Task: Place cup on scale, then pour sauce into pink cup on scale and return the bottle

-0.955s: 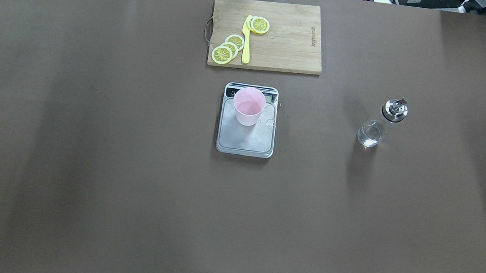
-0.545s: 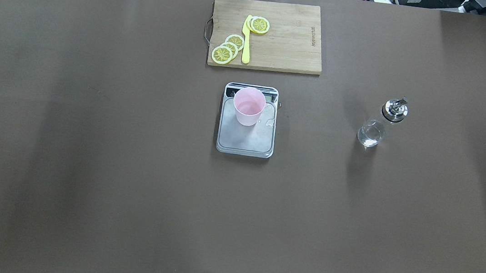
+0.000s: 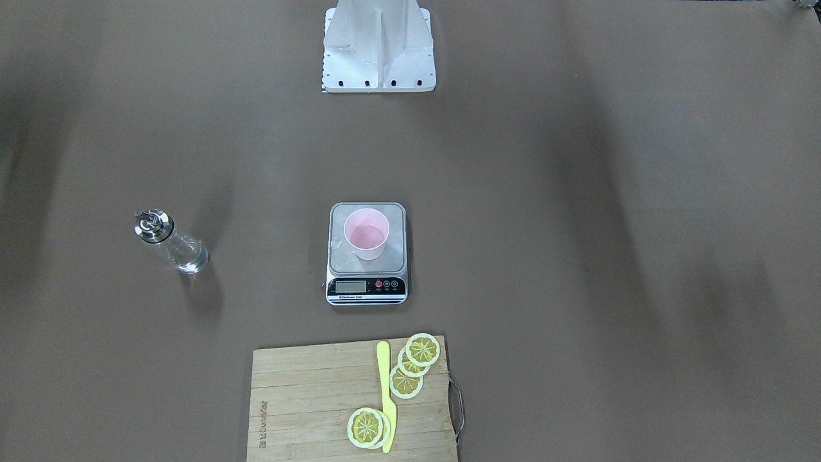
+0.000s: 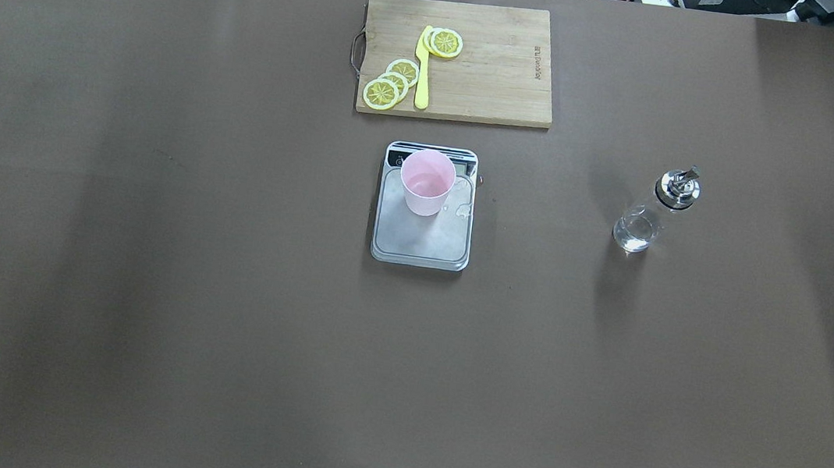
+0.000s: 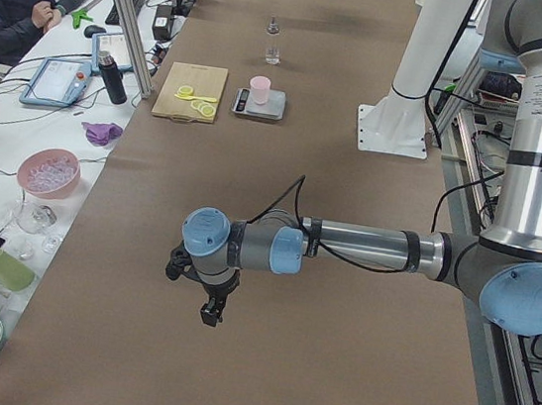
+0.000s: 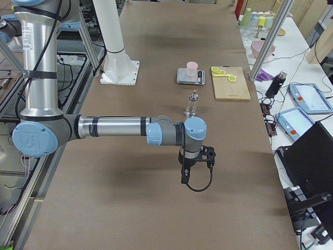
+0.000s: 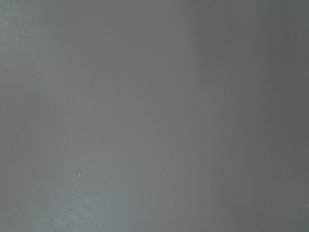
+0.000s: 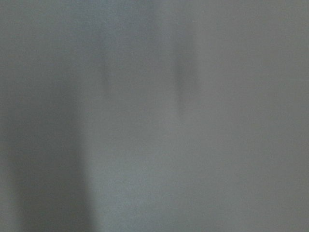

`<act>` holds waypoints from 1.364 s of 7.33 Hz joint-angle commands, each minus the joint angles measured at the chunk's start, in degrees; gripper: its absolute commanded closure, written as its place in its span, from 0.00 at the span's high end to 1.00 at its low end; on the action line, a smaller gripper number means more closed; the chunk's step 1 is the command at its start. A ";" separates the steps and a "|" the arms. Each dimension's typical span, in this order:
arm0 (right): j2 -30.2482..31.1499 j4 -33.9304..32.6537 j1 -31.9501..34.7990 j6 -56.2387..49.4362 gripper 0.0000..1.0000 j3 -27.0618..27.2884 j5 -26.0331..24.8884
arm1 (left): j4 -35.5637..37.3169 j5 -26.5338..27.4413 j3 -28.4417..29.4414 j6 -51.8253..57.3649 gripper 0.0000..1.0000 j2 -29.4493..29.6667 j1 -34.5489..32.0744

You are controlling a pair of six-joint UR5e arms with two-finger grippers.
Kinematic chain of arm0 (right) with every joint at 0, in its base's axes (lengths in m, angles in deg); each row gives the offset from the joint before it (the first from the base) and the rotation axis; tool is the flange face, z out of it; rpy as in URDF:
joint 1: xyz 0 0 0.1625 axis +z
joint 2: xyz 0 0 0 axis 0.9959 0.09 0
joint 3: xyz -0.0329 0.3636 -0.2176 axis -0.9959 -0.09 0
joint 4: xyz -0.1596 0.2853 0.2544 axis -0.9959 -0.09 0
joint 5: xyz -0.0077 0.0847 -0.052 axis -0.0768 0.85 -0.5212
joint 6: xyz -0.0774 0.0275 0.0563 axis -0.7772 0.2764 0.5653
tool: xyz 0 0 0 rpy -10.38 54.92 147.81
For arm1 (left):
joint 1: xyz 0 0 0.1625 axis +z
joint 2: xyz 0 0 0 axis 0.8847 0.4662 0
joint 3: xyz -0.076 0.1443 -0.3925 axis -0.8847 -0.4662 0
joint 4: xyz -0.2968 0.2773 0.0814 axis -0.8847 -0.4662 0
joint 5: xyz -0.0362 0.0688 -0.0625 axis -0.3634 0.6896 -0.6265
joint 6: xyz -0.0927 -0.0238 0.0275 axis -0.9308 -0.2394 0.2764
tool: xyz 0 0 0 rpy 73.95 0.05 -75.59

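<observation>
The pale pink cup (image 4: 428,180) stands upright on the far part of the silver scale (image 4: 420,246), at the table's middle; the front view shows the cup (image 3: 366,234) behind the scale's black display strip (image 3: 365,287). A small wet glint lies on the platform beside the cup. The glass bottle (image 4: 651,213) with its metal spout stands alone to the right, clear sauce in its lower part (image 3: 186,256). My left gripper (image 5: 208,314) and right gripper (image 6: 184,179) hang over bare table far from these things; I cannot tell whether they are open or shut. Both wrist views show only table.
A wooden cutting board (image 4: 490,77) with lemon slices (image 4: 391,82) and a yellow knife (image 4: 423,78) lies just beyond the scale. The robot's base (image 3: 378,45) stands at the near edge. A side bench (image 5: 45,173) holds bowls, cups and tablets, with a person seated there.
</observation>
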State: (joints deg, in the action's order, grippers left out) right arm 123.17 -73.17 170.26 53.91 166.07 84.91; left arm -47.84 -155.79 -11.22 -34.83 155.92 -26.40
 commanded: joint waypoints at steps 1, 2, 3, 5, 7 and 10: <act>0.97 0.00 0.00 -0.13 1.00 1.15 -0.09 | -0.11 0.02 0.80 -0.20 0.99 0.45 0.02; 0.53 0.09 0.00 -0.22 1.00 1.32 -0.01 | -0.11 0.02 0.72 -0.12 0.99 0.72 0.02; 0.44 0.09 0.00 -0.13 1.00 1.85 0.08 | -0.38 -0.16 0.98 0.06 0.99 0.55 0.02; 0.44 0.00 0.00 0.04 1.00 2.73 0.43 | -0.47 -0.16 1.51 0.06 0.99 0.72 0.11; 0.61 0.09 0.00 0.04 1.00 2.73 0.35 | -0.64 -0.16 2.22 0.32 0.99 0.72 0.11; 0.79 0.00 -0.09 0.04 1.00 2.73 0.52 | -0.64 -0.16 2.31 0.24 0.99 0.46 0.11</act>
State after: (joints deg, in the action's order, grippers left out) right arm 123.87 -73.16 170.22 53.95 168.80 85.36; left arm -48.48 -155.95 -8.95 -34.53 156.48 -26.29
